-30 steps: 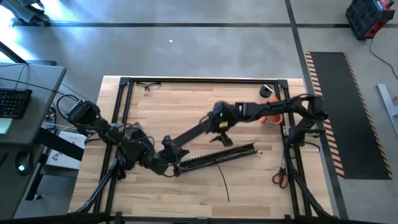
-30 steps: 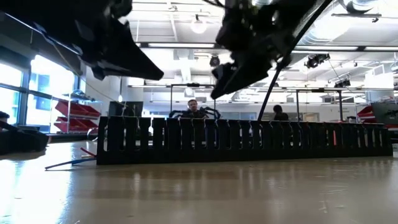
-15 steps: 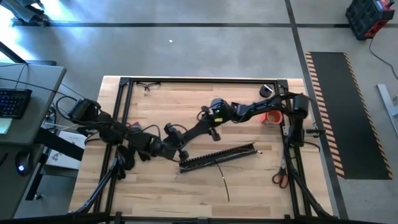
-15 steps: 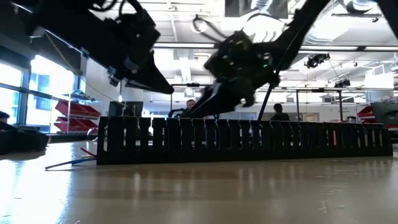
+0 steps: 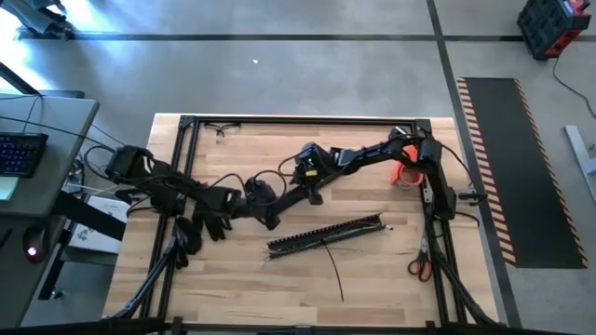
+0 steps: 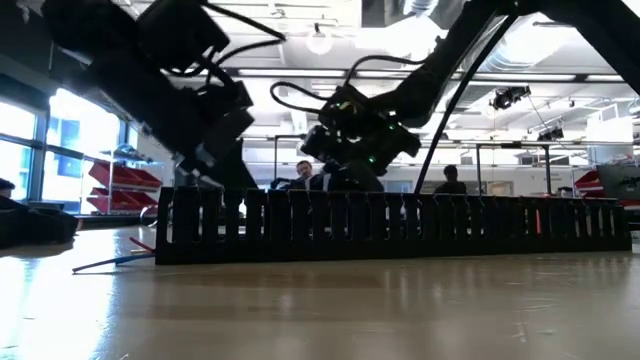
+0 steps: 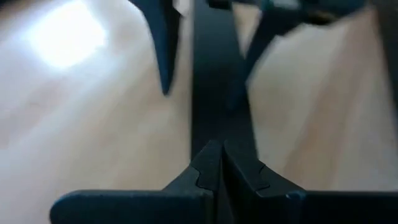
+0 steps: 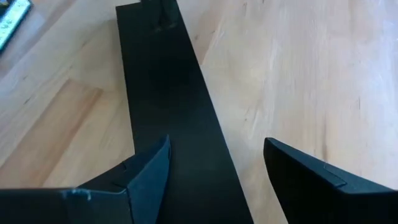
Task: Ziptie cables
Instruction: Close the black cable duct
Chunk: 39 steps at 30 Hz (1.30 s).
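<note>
Over on the left, the left gripper [image 5: 270, 212] is sitting low over the wooden surface [image 5: 372, 279], and its fingers [image 7: 208, 165] are clenched tight on one end of the flat black strip [image 5: 291, 197], pads pressed together with the strip running straight out ahead of them in the left wrist view. There is bare wood on both sides of those fingers, and the black frame rail [image 5: 184, 167] along the surface's left edge is running beneath the arm.

Moving right, the right gripper [image 5: 312, 184] is hanging over the far end of the same strip [image 8: 174, 118], fingers [image 8: 146, 171] released and spread wide, one over the strip and the other out over bare wood beside it; whether they are touching it, I cannot tell. Open surface is stretching away on that outer side.

Now the cables [image 5: 333, 265]: they are lying below both sets of fingers in the high view, crossing the slotted channel [image 5: 326, 234] and curving out toward the near edge of the surface, well apart from either gripper. The channel is sitting near the left fingers and between them and the cables' free tail. In the low view the channel [image 6: 400, 228] is standing as a toothed wall with both arms behind it.

Far right, red-handled scissors [image 5: 419, 267] are resting by the right rail, with clear wood between them and the cables.
</note>
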Each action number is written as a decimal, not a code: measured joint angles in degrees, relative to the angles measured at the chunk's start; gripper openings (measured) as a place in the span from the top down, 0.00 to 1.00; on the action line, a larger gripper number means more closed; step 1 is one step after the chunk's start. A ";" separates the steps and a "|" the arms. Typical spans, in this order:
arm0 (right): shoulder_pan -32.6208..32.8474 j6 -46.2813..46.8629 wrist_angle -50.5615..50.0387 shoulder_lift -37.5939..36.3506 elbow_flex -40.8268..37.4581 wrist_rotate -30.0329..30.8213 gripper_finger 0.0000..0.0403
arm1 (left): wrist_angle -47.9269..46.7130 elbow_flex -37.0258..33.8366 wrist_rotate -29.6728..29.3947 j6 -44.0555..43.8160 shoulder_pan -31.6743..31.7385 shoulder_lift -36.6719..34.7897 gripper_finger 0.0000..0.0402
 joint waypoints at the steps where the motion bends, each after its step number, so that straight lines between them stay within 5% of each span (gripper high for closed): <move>1: -0.13 -0.37 0.06 0.00 -0.65 -0.72 0.39 | 1.53 -0.78 1.68 0.02 0.17 0.13 1.00; 7: 1.83 8.95 6.44 -0.12 -4.27 0.11 0.39 | 9.70 -6.55 6.28 -0.68 -0.60 1.04 1.00; 12: 6.00 22.68 11.30 0.00 -5.04 10.78 0.39 | 13.48 -9.31 5.47 -1.57 -0.68 1.00 1.00; 17: 7.66 19.87 13.81 -1.18 -5.25 12.21 0.39 | 13.69 -9.33 5.68 -1.55 -0.84 0.98 1.00; 21: 5.73 13.70 14.01 -4.47 -5.22 10.59 0.39 | 13.53 -9.35 5.34 -2.73 -1.73 0.04 1.00; 28: 2.78 -1.78 7.59 -4.39 -5.18 -2.37 0.39 | 14.84 -9.31 9.68 -1.87 -3.52 -1.81 1.00; 39: 1.99 -1.71 8.95 0.38 -5.00 -7.62 0.34 | 12.68 -9.31 10.48 -3.30 -3.78 -1.70 1.00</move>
